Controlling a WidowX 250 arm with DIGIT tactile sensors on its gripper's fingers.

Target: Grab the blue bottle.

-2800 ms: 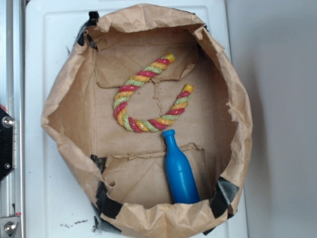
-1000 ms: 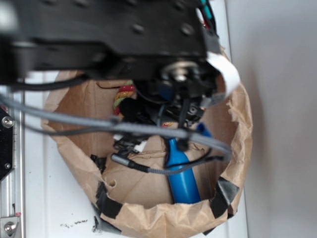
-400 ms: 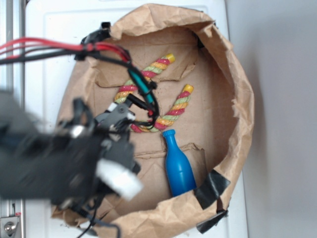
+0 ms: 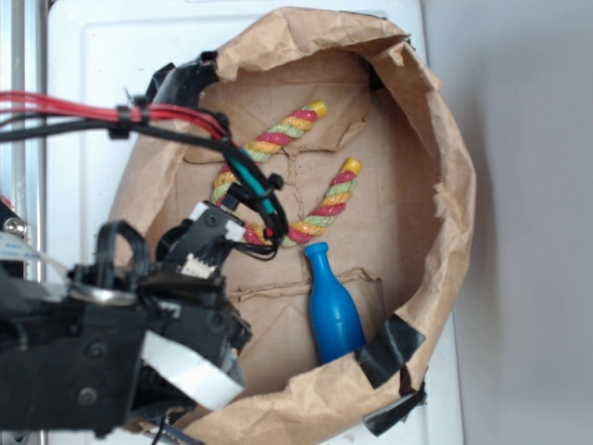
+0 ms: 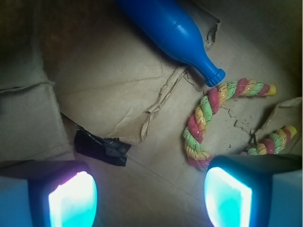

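Lying flat on the crinkly brown paper bag's [image 4: 435, 139] floor, I see one small shiny blue plastic bottle [image 4: 332, 311], fat at the bottom with a thin neck and a ring at the top. Its top points at one twisty red, yellow and green rope [image 4: 278, 176], bent like a hook. My jaws are spread wide with nothing between them, well apart from the bottle. Black tape [image 4: 389, 338] patches the bag's edge.

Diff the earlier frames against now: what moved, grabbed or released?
The arm swung from over the bag to its lower-left side; the claw is open, holding nothing. The paper bag's rim got deformed. The blue bottle and rope stayed put.
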